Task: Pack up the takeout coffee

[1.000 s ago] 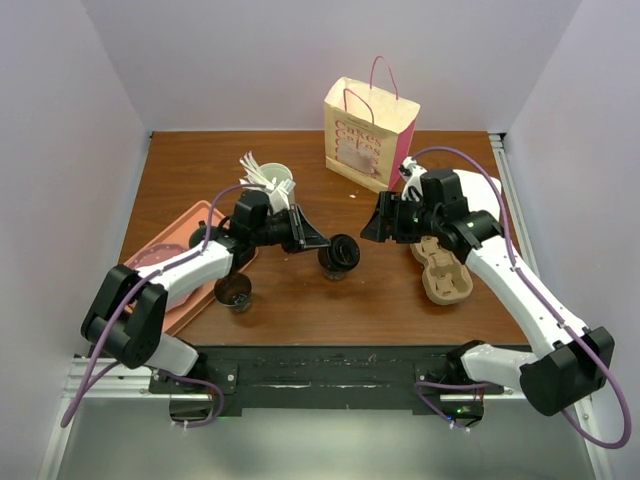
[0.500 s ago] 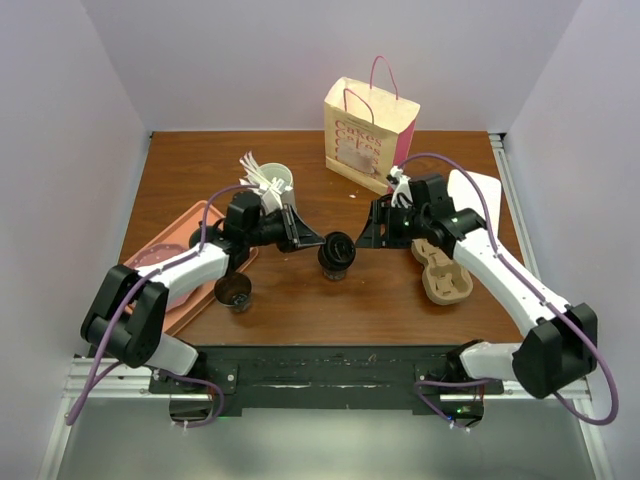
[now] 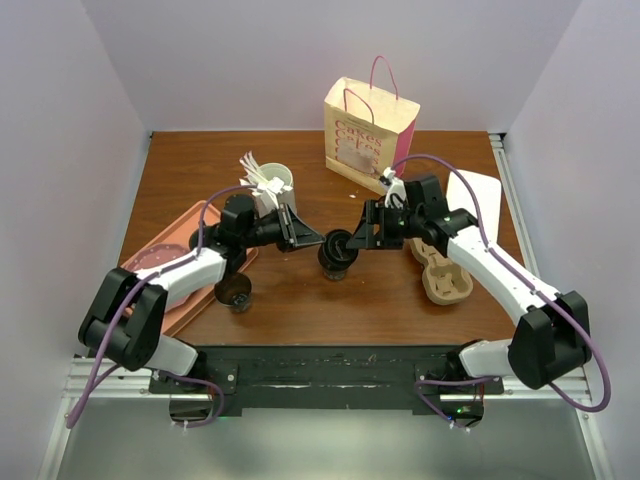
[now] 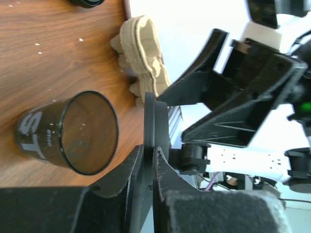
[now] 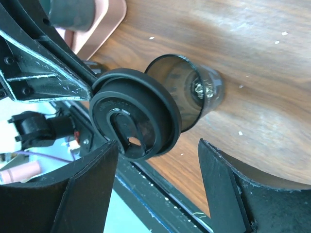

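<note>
fingers at left (image 4: 121, 180) pinch black lid (image 5: 133, 121) by its rim; right fingers (image 5: 228, 194) spread wide near it.

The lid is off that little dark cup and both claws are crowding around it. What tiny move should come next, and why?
Probably the right gripper should close on the black lid and take it from the left gripper. The left gripper pinches the lid on edge just beside the cup's open mouth, while the right gripper hangs open nearby, holding nothing.
</note>
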`<state>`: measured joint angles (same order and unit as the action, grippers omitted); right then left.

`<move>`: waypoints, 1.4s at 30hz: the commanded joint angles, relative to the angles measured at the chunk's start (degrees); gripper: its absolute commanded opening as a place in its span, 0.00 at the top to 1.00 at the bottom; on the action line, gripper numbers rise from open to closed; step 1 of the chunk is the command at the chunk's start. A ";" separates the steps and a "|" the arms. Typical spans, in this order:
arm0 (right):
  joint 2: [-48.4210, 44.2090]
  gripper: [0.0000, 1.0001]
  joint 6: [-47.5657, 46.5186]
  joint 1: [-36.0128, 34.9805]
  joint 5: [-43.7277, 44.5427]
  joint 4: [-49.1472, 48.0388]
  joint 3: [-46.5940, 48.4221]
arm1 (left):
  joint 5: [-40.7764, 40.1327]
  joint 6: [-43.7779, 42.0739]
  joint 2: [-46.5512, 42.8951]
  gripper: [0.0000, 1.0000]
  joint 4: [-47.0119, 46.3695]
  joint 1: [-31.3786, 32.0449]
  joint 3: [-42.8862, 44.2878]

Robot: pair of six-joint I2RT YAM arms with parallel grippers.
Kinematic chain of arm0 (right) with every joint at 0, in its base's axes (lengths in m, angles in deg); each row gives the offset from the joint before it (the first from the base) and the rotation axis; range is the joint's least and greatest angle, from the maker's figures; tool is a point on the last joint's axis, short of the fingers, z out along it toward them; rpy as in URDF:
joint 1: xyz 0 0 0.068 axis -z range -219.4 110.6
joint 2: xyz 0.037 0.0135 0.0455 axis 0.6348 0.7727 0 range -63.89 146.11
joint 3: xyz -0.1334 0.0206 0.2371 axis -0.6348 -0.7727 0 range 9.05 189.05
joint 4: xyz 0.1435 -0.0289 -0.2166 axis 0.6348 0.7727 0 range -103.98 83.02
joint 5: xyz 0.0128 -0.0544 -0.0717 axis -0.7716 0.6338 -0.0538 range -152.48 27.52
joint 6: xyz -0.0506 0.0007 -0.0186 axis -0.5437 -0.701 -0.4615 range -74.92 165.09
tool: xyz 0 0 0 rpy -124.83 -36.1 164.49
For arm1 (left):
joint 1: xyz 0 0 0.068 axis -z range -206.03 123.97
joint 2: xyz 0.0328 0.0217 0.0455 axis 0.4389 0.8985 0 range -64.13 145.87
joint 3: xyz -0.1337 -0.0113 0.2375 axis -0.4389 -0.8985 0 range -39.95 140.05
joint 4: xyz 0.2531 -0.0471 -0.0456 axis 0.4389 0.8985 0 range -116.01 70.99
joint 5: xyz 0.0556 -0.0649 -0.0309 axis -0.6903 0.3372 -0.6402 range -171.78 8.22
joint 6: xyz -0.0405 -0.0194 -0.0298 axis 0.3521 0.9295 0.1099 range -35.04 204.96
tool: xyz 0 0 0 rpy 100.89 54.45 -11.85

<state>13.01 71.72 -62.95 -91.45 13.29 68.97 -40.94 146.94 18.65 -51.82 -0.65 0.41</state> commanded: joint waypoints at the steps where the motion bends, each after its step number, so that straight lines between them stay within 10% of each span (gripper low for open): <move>1: -1.14 0.30 1.76 0.35 -3.64 -4.06 -1.12 | 2.84 2.10 -2.71 1.00 -6.45 -0.78 -0.81; 24: -3.69 0.65 4.48 1.67 -10.67 -10.92 -4.90 | 4.25 2.45 -3.42 1.00 -8.22 -1.39 -3.09; 42: -1.32 0.73 0.27 1.67 -8.04 -5.22 -3.58 | -5.42 -13.88 -3.77 0.43 15.07 -1.39 8.68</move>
<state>11.02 74.10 -61.47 -100.93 5.94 63.87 -43.69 139.31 15.88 -42.31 -1.69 4.54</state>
